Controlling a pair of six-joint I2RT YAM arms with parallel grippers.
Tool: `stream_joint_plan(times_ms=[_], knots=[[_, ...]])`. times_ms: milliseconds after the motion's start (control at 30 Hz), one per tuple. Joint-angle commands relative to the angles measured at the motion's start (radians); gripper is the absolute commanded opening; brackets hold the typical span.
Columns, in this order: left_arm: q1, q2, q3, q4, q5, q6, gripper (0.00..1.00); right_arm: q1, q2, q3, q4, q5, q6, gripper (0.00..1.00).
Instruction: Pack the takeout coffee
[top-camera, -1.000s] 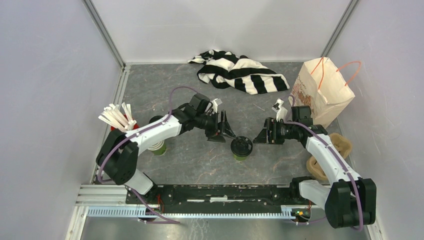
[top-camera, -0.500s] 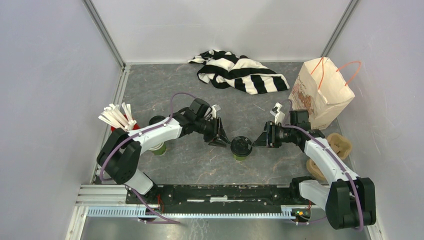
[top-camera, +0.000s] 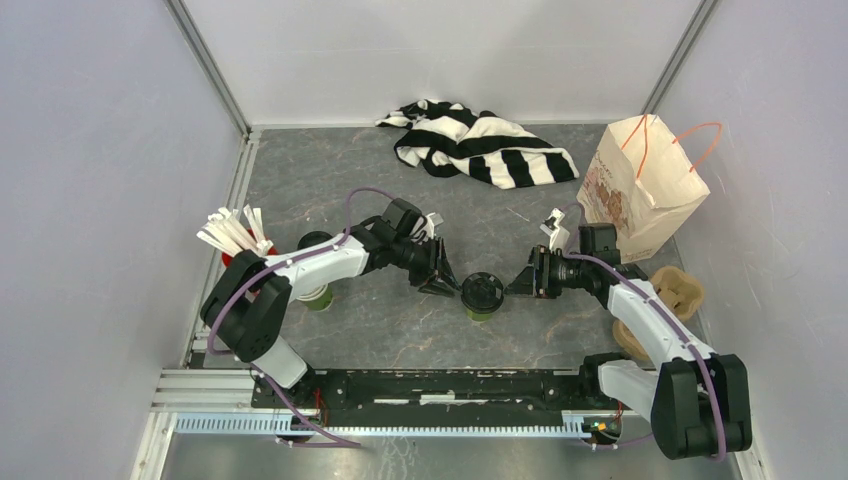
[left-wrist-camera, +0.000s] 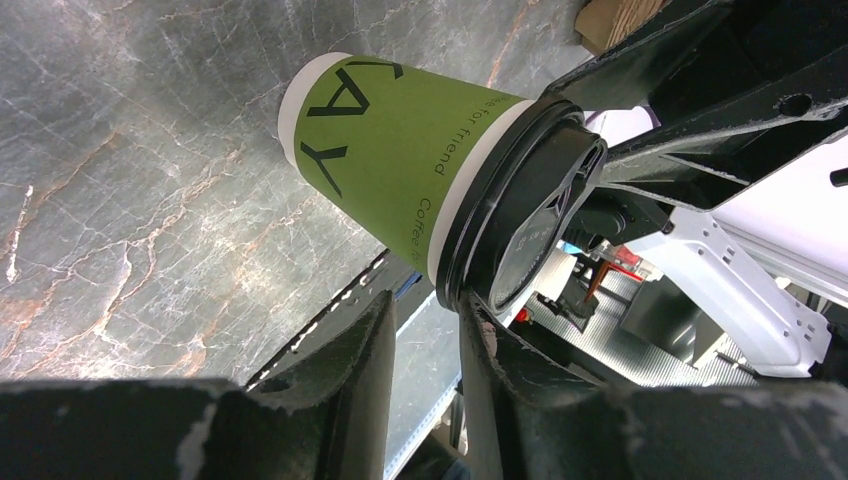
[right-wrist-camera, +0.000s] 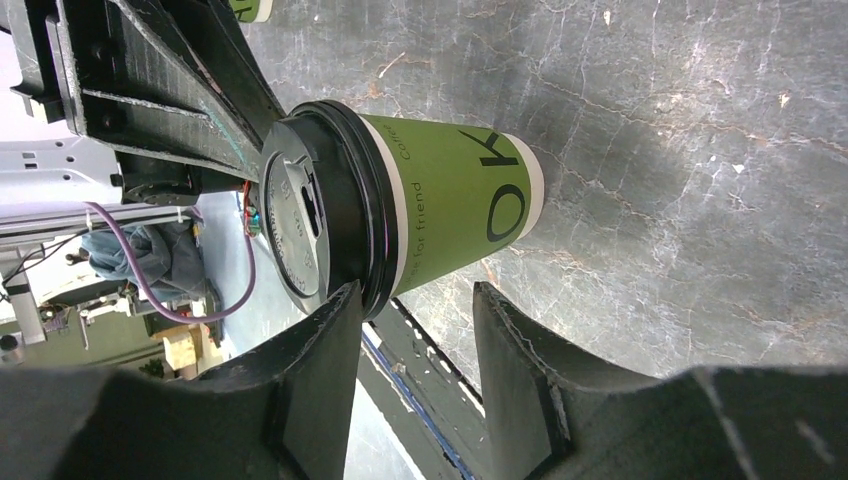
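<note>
Centrally, takeout coffee (top-camera: 483, 296) lidded, paper bag (top-camera: 640, 190) upright

quick count: one lidded green cup (top-camera: 483, 296), one more green cup (top-camera: 318, 297), one loose black lid (top-camera: 313, 240), one striped cloth (top-camera: 480, 145), one paper bag (top-camera: 640, 185), one bunch of white sticks (top-camera: 235, 233), two robot arms: left arm (top-camera: 300, 265), right arm (top-camera: 650, 315). cardboard carriers (top-camera: 682, 289), one or two, can't tell.

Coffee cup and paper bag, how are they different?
The coffee cup is green with a black lid; the paper bag is tan with orange handles. The cup is small, the bag much bigger. The cup stands between the left pincer and right pincer; the bag stands apart. Both stand upright.
</note>
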Motion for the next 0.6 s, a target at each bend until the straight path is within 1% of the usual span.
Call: stream_joint_plan(times_ms=[0,67,167,267,400,567], knots=[[-0.011,0.019,0.012,-0.002,-0.001,-0.004,0.36,0.003,0.005,-0.021,0.07,-0.01,0.015,0.5],[-0.013,0.028,0.025,-0.049,-0.023,0.018,0.35,0.003,0.013,-0.028,0.075,-0.001,0.013,0.5],[-0.017,0.059,0.05,-0.135,-0.065,0.053,0.29,0.004,0.03,-0.046,0.07,0.024,-0.001,0.5],[-0.025,0.078,0.065,-0.195,-0.112,0.077,0.27,0.005,0.042,-0.064,0.041,0.066,-0.027,0.49],[-0.044,0.108,0.086,-0.272,-0.181,0.119,0.27,0.009,0.053,-0.091,-0.017,0.173,-0.08,0.49],[-0.052,0.156,0.026,-0.293,-0.251,0.152,0.26,0.008,0.065,-0.166,-0.032,0.324,-0.103,0.47]])
